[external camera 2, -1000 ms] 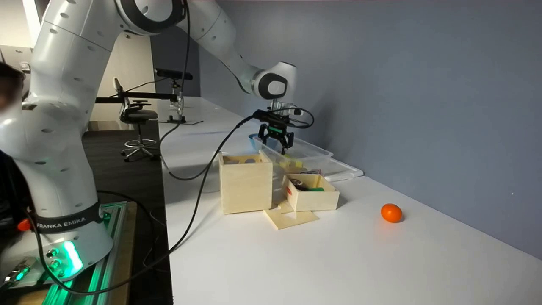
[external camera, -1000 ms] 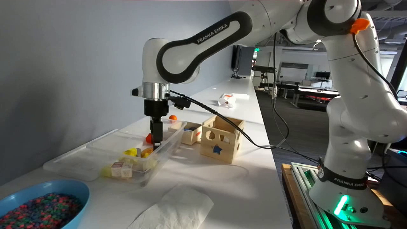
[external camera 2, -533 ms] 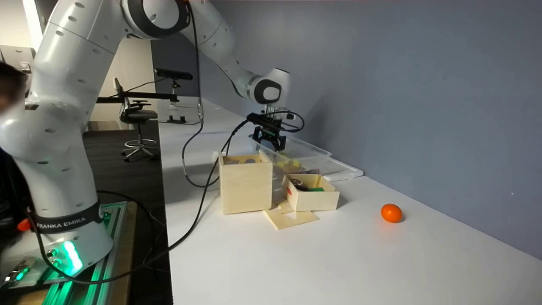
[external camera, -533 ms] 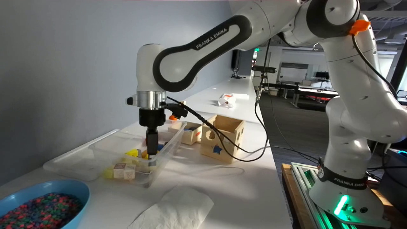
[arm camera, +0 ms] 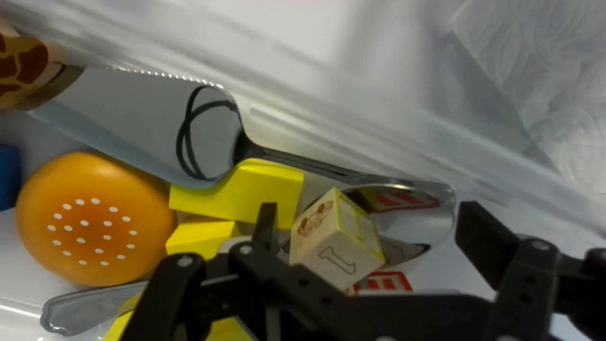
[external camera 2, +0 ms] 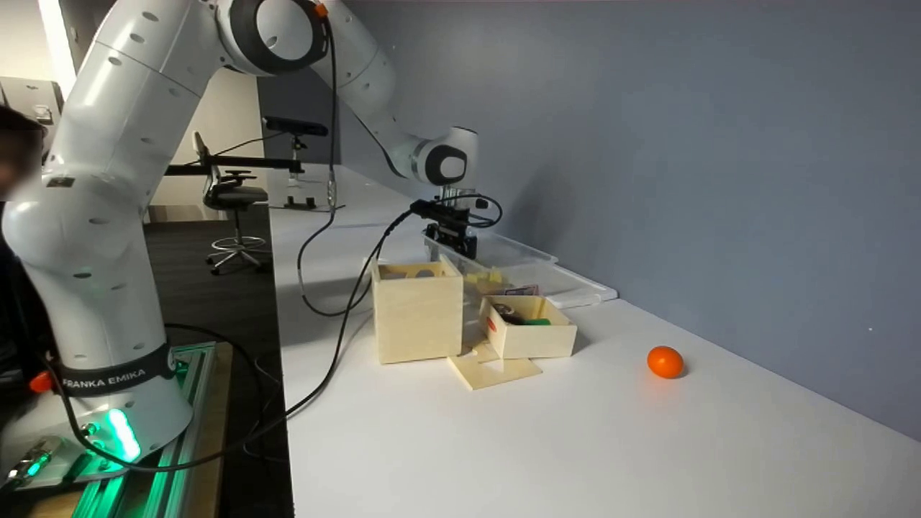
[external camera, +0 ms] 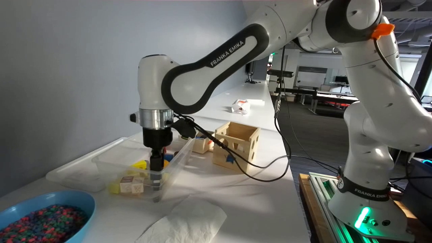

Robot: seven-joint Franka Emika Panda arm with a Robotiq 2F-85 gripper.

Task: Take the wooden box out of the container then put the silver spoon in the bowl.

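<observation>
Poking into the clear tub (external camera: pixel 179 160), the gripper (arm camera: pixel 370 219) had its jaws spread pretty wide. The silver spoon (arm camera: pixel 421 221) had its round end between them, right of centre in the wrist view, partly behind a toy block (arm camera: pixel 331 241).

The table (external camera 2: pixel 647 446) carries the container (external camera: pixel 175 170), bowl (external camera: pixel 54 199), wooden box (external camera 2: pixel 538 342) and ball (external camera 2: pixel 665 362).

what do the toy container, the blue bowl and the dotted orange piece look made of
The toy container: likely clear, smooth plastic: blocks show through its wall.
The blue bowl: probably matte plastic: even colour, no sharp glare.
The dotted orange piece: smooth, glossy, highlights on its edge; painted wood or plastic, unclear which.
</observation>
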